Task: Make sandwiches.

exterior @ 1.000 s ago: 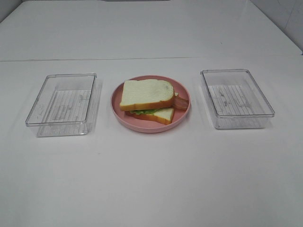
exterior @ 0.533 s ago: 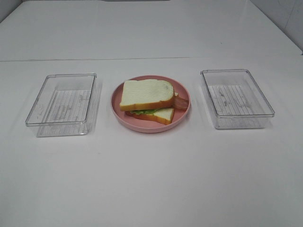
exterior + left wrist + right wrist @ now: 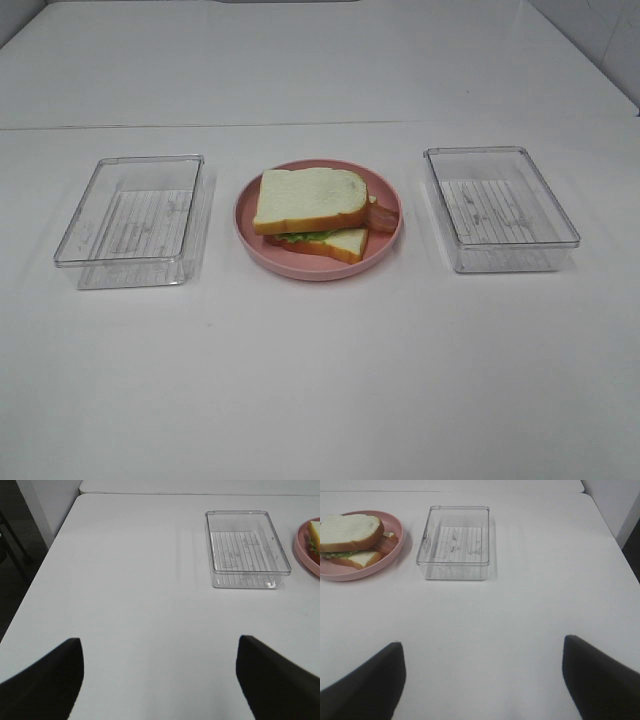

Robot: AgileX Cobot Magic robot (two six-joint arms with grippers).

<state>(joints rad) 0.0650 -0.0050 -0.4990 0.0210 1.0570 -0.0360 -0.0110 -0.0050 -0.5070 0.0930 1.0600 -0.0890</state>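
White tabletop (image 3: pixel 320 380): your sandwich (image 3: pixel 312 213) sits on the pink plate (image 3: pixel 250 225) between two clear trays (image 3: pixel 130 222) (image 3: pixel 500 208); both grippers (image 3: pixel 159 680) (image 3: pixel 482 680) gape apart.

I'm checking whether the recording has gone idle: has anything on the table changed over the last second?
Nothing visibly changed. The sandwich sits on the pink plate as before, between the left tray and the right tray, both with nothing in them. The left gripper and right gripper are open and hold nothing.
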